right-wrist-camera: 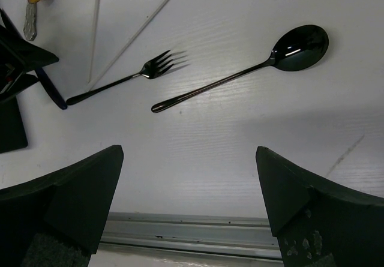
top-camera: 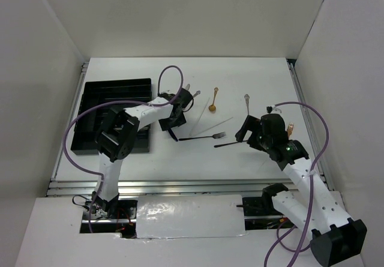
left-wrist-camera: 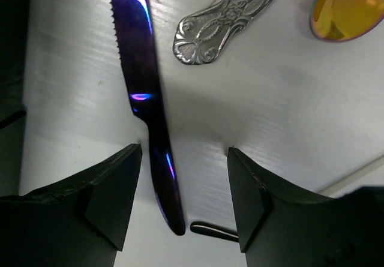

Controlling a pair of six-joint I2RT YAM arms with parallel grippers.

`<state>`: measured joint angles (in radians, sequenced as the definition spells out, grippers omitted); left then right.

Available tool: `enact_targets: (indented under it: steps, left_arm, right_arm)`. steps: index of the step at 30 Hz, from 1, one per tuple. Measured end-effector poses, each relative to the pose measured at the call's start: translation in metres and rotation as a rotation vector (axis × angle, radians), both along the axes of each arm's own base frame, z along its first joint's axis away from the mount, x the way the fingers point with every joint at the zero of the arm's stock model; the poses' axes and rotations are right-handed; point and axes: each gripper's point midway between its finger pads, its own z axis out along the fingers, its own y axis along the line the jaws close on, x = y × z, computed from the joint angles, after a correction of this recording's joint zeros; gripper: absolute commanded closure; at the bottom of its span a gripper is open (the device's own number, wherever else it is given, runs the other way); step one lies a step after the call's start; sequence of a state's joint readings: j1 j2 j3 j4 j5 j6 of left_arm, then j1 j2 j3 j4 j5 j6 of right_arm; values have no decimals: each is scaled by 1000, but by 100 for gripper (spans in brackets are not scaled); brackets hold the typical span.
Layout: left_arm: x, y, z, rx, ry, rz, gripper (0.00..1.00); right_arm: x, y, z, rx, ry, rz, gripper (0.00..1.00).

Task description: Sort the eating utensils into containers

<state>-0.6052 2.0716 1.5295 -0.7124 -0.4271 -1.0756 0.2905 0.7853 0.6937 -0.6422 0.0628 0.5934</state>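
Observation:
A dark blue knife (left-wrist-camera: pixel 144 87) lies on the white table, its handle between the open fingers of my left gripper (left-wrist-camera: pixel 185 189), nearer the left finger and not clamped. In the top view my left gripper (top-camera: pixel 174 123) sits just right of the black tray (top-camera: pixel 96 93). A black fork (top-camera: pixel 204 137) (right-wrist-camera: pixel 129 75) and a black spoon (right-wrist-camera: pixel 240 75) lie mid-table. Silver chopsticks (top-camera: pixel 216 125) lie behind them. A gold-bowled spoon (top-camera: pixel 213 99) lies farther back. My right gripper (right-wrist-camera: pixel 189 183) is open and empty, above the table near the spoon.
An ornate silver handle (left-wrist-camera: pixel 222 21) and a gold bowl (left-wrist-camera: pixel 348 12) lie just beyond the knife. A small silver fork (top-camera: pixel 246 102) lies at the back right. The metal rail of the table's front edge (right-wrist-camera: pixel 192 225) runs well clear of my right fingers. White walls enclose the table.

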Motion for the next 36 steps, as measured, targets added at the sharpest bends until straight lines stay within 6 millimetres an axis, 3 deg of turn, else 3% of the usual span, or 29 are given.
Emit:
enact_targets:
  steps: [8, 21, 28, 36]
  left_arm:
    - [10, 0, -2, -23, -12, 12, 36]
    - [12, 8, -3, -29, -22, 35, 68]
    - [8, 11, -2, -46, -39, 60, 77]
    - [3, 14, -1, -46, -33, 66, 94]
  right_arm:
    - [0, 0, -1, -3, 4, 0, 0]
    - [1, 0, -3, -5, 13, 1, 0]
    - [1, 1, -4, -5, 15, 2, 0]
    - [1, 2, -5, -6, 19, 5, 0]
